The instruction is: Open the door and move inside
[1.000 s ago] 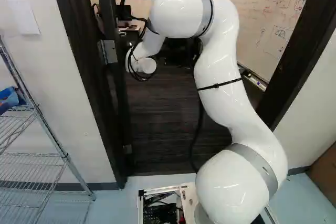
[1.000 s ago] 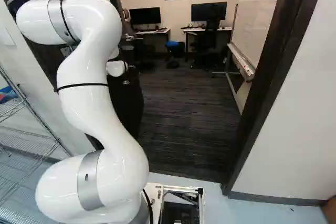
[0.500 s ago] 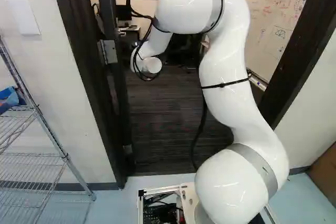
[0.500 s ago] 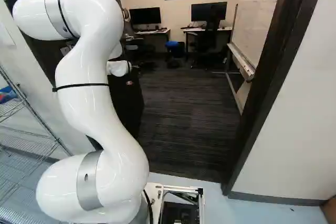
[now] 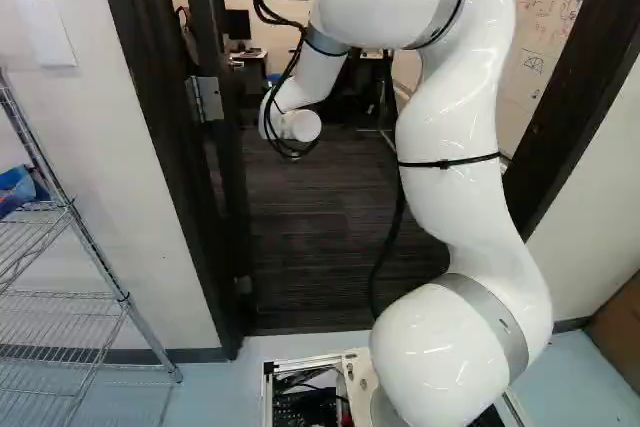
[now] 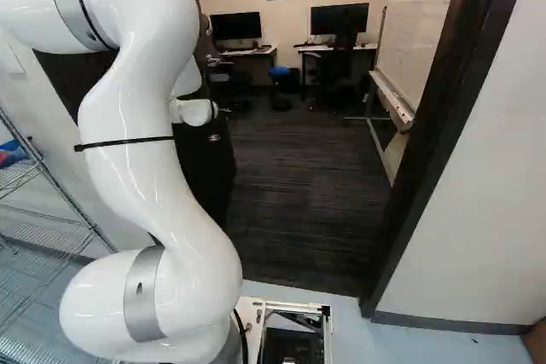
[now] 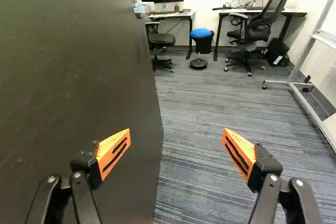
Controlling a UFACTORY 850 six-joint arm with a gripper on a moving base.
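Pointing roomward, door [image 7: 79, 72], long axis upright

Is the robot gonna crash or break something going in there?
It might! The open tool is beside the open door, so it could bump or scrape it. The black cable hanging by the arm could catch on something. And if the base rolls in crooked, it, or the arm, may hit the dark door frame.
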